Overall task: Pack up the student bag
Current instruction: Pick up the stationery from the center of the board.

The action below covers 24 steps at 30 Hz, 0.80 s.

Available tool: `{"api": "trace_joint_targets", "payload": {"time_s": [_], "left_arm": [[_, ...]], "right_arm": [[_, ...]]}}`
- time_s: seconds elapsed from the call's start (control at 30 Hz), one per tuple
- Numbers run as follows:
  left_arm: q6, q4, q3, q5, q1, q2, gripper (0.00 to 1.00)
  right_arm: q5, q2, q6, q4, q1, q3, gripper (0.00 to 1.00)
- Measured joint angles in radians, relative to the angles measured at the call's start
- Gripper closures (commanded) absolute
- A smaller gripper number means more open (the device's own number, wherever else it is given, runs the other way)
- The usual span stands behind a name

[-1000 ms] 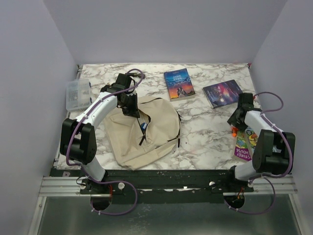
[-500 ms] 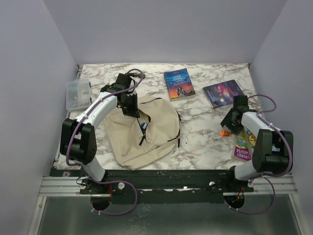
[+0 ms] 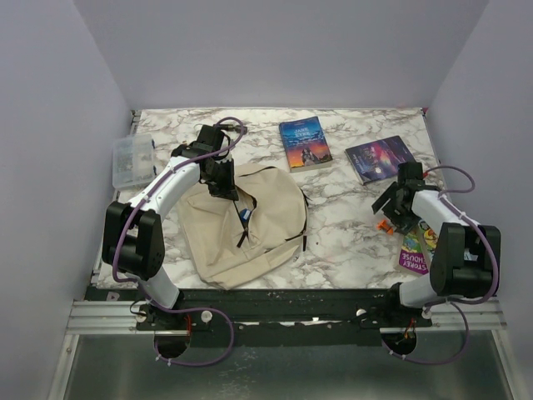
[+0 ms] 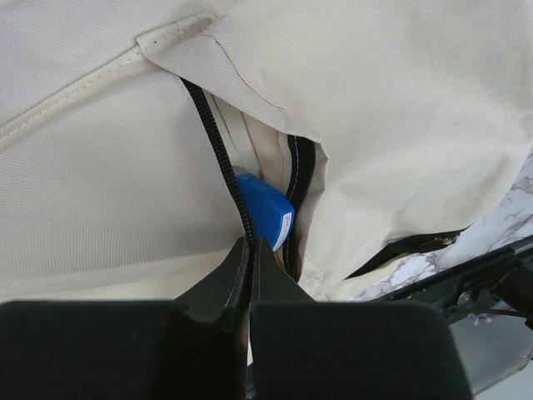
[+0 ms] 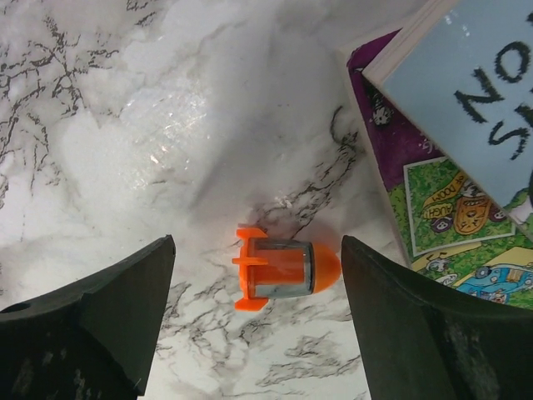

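Observation:
The student bag (image 3: 241, 225) lies flat at the left of the marble table, its zipper mouth gaping. My left gripper (image 3: 223, 187) is shut on the bag's black zipper edge (image 4: 218, 158), holding the opening apart. A blue item (image 4: 266, 208) shows inside the student bag (image 4: 400, 108). My left gripper (image 4: 250, 250) has its jaws pressed together on the zipper track. At the right, my right gripper (image 3: 391, 215) hangs open over a small orange rocket-shaped piece (image 3: 384, 225). In the right wrist view that piece (image 5: 283, 268) lies on the table, clear of both fingers of my right gripper (image 5: 256, 243).
A purple picture book (image 5: 433, 192) with a pale blue book (image 5: 466, 83) on top lies just right of the orange piece. Two more books (image 3: 305, 142) (image 3: 379, 158) lie at the back. A clear plastic box (image 3: 133, 161) sits at the left edge.
My right gripper has swung left off the purple book and opened wide. The orange piece has shifted left onto bare marble. The left arm and the bag have not moved.

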Motion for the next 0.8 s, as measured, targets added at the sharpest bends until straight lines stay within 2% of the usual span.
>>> {"api": "trace_joint_targets", "payload": {"time_s": [0.43, 0.63, 0.73, 0.8], "left_arm": [[0.0, 0.0, 0.0, 0.001, 0.0, 0.0, 1.0], [0.0, 0.0, 0.0, 0.002, 0.0, 0.0, 1.0], [0.0, 0.0, 0.0, 0.002, 0.0, 0.0, 1.0], [0.0, 0.0, 0.0, 0.002, -0.001, 0.0, 1.0]], "right_arm": [[-0.167, -0.051, -0.002, 0.004, 0.0, -0.037, 0.25], [-0.172, -0.053, -0.029, 0.005, 0.0, -0.038, 0.39], [-0.161, -0.053, -0.04, 0.005, 0.0, -0.038, 0.54], [-0.15, -0.049, -0.047, 0.005, 0.0, -0.038, 0.57]]}}
